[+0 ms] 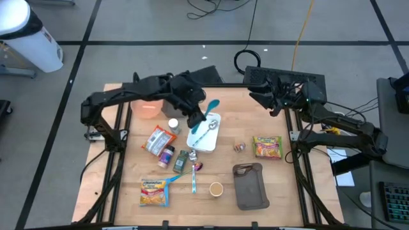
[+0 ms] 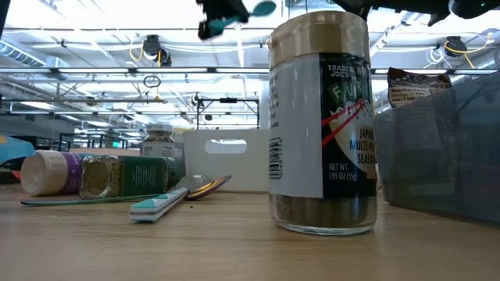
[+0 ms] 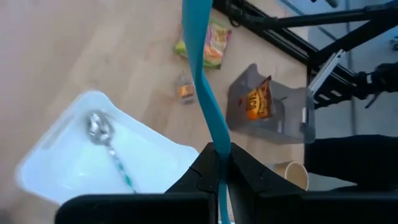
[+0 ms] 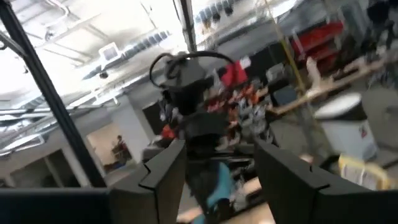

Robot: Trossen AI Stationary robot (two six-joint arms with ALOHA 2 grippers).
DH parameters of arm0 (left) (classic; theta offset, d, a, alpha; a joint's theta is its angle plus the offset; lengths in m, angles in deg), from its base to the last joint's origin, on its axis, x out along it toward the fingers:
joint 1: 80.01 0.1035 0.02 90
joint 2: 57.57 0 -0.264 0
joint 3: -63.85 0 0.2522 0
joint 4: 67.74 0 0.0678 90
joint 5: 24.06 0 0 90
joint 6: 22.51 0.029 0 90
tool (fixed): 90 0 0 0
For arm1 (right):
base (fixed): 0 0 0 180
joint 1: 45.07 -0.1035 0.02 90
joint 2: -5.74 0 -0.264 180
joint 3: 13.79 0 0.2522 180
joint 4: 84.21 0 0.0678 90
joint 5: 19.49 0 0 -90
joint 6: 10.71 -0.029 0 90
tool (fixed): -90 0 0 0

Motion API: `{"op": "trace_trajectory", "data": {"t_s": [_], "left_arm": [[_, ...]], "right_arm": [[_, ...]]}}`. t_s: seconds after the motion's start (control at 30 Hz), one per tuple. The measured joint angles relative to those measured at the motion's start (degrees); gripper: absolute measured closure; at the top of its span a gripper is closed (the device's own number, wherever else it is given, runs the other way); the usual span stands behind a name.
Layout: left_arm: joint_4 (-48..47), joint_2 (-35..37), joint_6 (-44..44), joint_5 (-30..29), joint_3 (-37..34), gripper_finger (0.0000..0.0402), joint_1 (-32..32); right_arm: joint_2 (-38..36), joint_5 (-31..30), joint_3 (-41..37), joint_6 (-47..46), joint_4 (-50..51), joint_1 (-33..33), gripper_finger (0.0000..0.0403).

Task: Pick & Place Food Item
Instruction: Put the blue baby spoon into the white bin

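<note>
My left gripper is shut on a long teal utensil, held in the air above the far end of a white tray. The tray holds a metal spoon with a teal handle. In the left wrist view the teal utensil runs forward from my left gripper. The low view shows its wider end high above the table. My right gripper is open and empty, raised at the table's far right corner. My left gripper pinches the teal utensil's narrow handle between its two fingers, well back from the wider end. The utensil runs forward along the fingers and stands out past their tips. It is lifted clear of the tray and the table.
A pink bowl, a snack bag and spice jars lie left of the tray. Ramen packs, a grey bin, a paper cup and a second metal utensil lie nearer.
</note>
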Motion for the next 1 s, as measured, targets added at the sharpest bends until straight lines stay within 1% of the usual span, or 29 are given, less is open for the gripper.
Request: {"op": "trace_trajectory", "data": {"t_s": [0.13,0.27,0.4,0.6,0.77,0.87,1.0], "left_arm": [[8.6,0.0,-2.8,3.9,-8.7,0.039,0.5],[16.3,0.0,-5.2,6.4,-15.7,0.039,0.9],[22.7,-0.7,-8.0,6.7,-20.3,0.039,1.2],[22.5,-4.2,-7.5,8.2,-21.3,0.0391,2.2],[21.9,-7.0,-6.6,9.1,-21.4,0.0391,3.3],[20.2,-8.2,-5.4,9.2,-21.4,0.0389,4.1],[18.4,-9.9,-4.9,9.6,-21.4,0.0391,4.9]], "right_arm": [[-0.3,3.3,0.0,-0.5,3.7,0.0,0.0221],[-0.4,3.2,0.0,0.5,5.3,-0.8,0.0222],[0.2,2.8,0.0,2.2,5.7,-2.6,0.0228],[3.2,2.5,-0.1,3.2,7.2,-5.6,0.0228],[5.3,-0.3,-0.1,3.9,7.0,-8.4,0.0229],[5.7,-0.5,-0.1,5.0,6.3,-9.2,0.0233],[5.5,-3.2,-0.1,5.4,6.1,-9.6,0.0234]]}}
